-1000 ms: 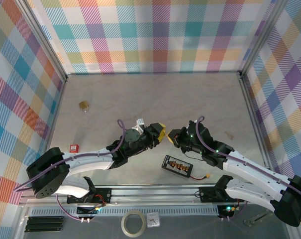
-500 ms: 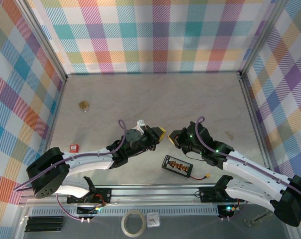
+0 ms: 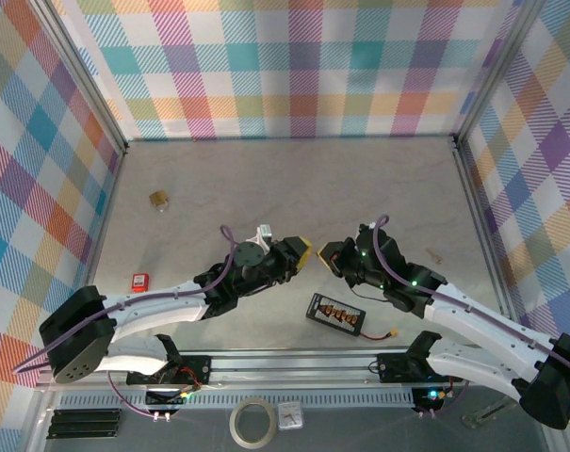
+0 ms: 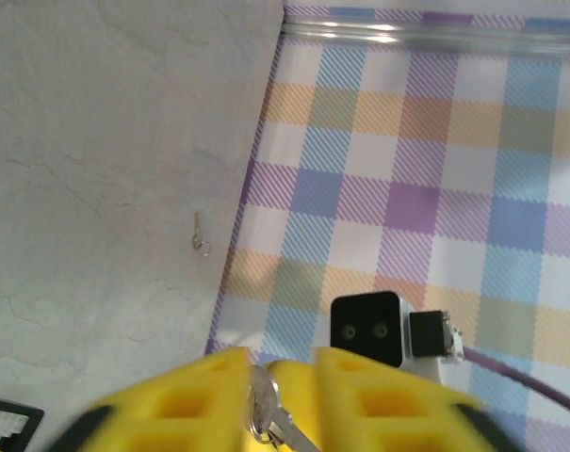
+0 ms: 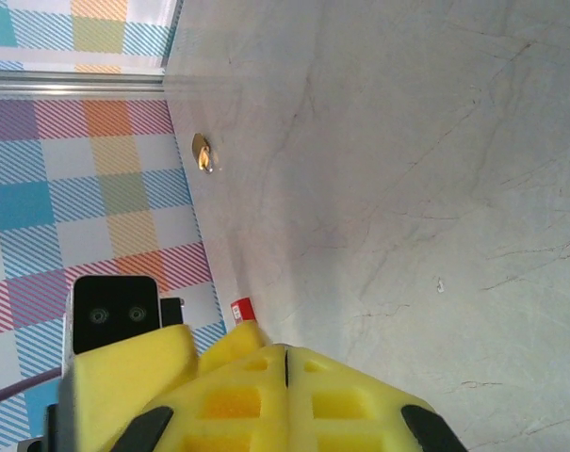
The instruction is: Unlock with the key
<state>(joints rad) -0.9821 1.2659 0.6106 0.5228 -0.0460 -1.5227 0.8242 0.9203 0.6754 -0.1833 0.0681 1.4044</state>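
Plaid walls are enclosing a grey marbled table on three sides, with aluminium rails running along the joints. The left gripper and right gripper are facing each other, close together, above the near centre. The right gripper's yellow pads are pressing together, gripping the silver key. The brass padlock is lying well apart, at far left. The left gripper's pads are standing narrowly apart, with the silver key showing between them but not pinched.

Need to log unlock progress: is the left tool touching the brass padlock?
Apart. The top view shows the padlock lying on its own, with bare table between it and the left tool.
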